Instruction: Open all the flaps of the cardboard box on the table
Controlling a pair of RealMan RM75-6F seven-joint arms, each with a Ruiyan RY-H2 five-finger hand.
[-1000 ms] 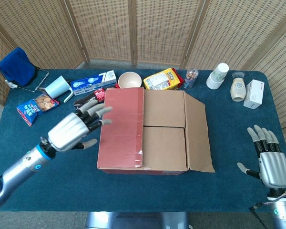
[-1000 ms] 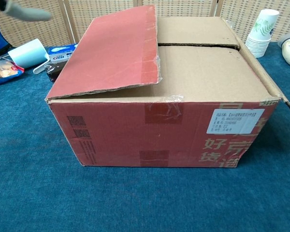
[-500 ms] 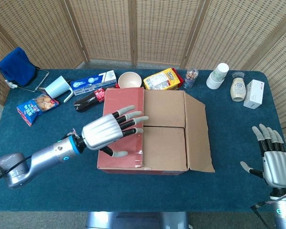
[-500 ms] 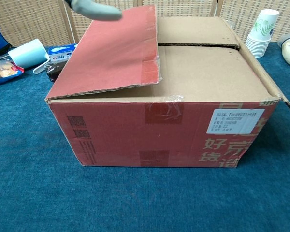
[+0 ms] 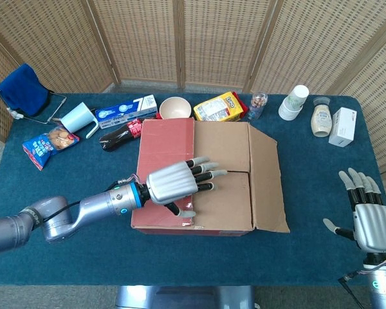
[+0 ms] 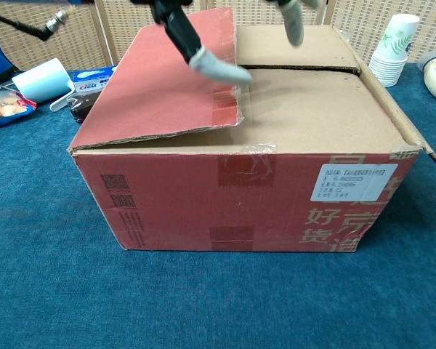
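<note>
Cardboard box point(image 5: 209, 177) sits mid-bench on the blue-carpeted bench point(image 5: 309, 257), with woven wicker screens point(image 5: 212, 38) closing off the room at 12 o'clock. Its red left flap point(image 5: 166, 161) lies raised at a slant, the right flap point(image 5: 267, 180) is folded out toward 3 o'clock, and the two brown inner flaps point(image 5: 222, 148) are flat and closed.

Along the far edge: a blue cloth on a wire frame point(image 5: 22, 90) and snack bag point(image 5: 46, 143) at 10 o'clock, a pale blue mug point(image 5: 77, 118), a blue carton point(image 5: 125, 109), a dark bottle point(image 5: 119, 136), a bowl point(image 5: 175, 107) and a yellow packet point(image 5: 220, 106) near 12, a small jar point(image 5: 259, 103), stacked paper cups point(image 5: 294, 102), a cream bottle point(image 5: 320, 119) and a white box point(image 5: 343, 127) at 2 o'clock.

The left hand point(image 5: 179, 183) has swept from beside the box at 9 o'clock to over its top within the last second; its fingers point(image 5: 209, 174) are spread, holding nothing, reaching past the red flap's edge over the inner seam. The right hand point(image 5: 368, 215) has barely shifted, at 4 o'clock well apart from the box, fingers apart and empty.

The chest view cuts the left hand off at the top edge, showing only fingertips point(image 6: 219, 69), so contact with the cardboard cannot be told. The right forearm runs out of frame.
</note>
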